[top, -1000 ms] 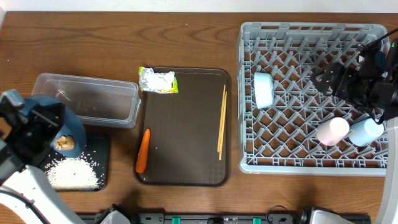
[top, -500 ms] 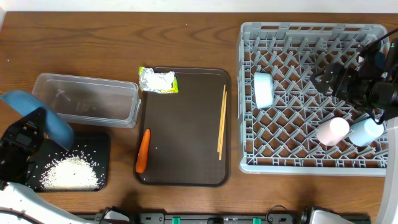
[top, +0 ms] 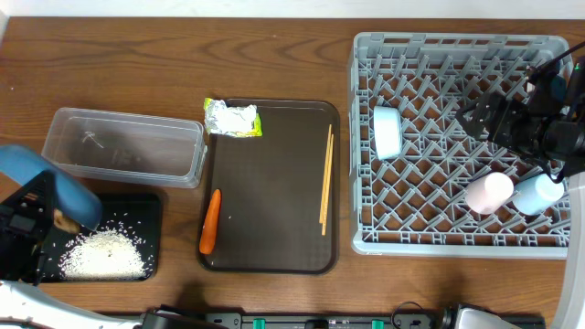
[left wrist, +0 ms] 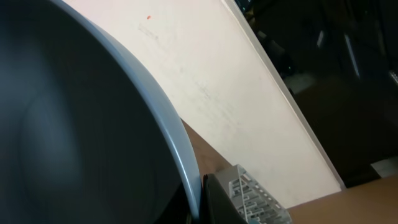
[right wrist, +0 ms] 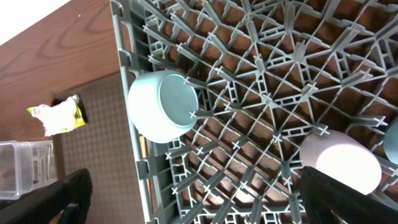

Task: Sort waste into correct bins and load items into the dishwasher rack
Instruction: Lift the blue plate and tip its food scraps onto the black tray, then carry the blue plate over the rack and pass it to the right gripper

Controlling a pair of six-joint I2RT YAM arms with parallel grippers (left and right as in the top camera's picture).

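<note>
Hidden: from overhead a finger of the left hand [top: 47, 217] covers part of the large round blue plate [top: 44, 174]. The left wrist view is almost filled by that plate's curved rim, with one dark finger [left wrist: 214, 200] against its edge.
Left hand: closed on the plate, holding it tilted over the near-left corner of the brown wooden worktop [top: 183, 64].
Hard to make out: a small brown food lump [top: 62, 219] sits at the plate's lower edge; whether it lies on the plate or below it cannot be told.
Right hand: the right hand [right wrist: 194, 180] is spread wide, holding nothing, above the rack.
Cut off: the light blue cup [top: 539, 194] is partly covered by the right arm [top: 526, 123].
Rack: the large square grey plastic crate [top: 457, 40] holds a small white bowl [top: 388, 132] on its side by the left wall. A pink cup [top: 489, 192] lies touching the light blue cup near the right.
Serving tray: the dark brown tray [top: 270, 164] carries an orange carrot [top: 210, 221] at its near-left edge and a pair of thin wooden chopsticks [top: 325, 178] along its right side.
Wrapper: the crumpled silvery yellow-green wrapper [top: 231, 119] overlaps the serving tray's far-left corner.
Black tray: the shallow black rectangular tray [top: 151, 215] holds a heap of white rice grains [top: 102, 254].
Tub: the clear rectangular plastic tub [top: 128, 123] stands just beyond the black tray.
</note>
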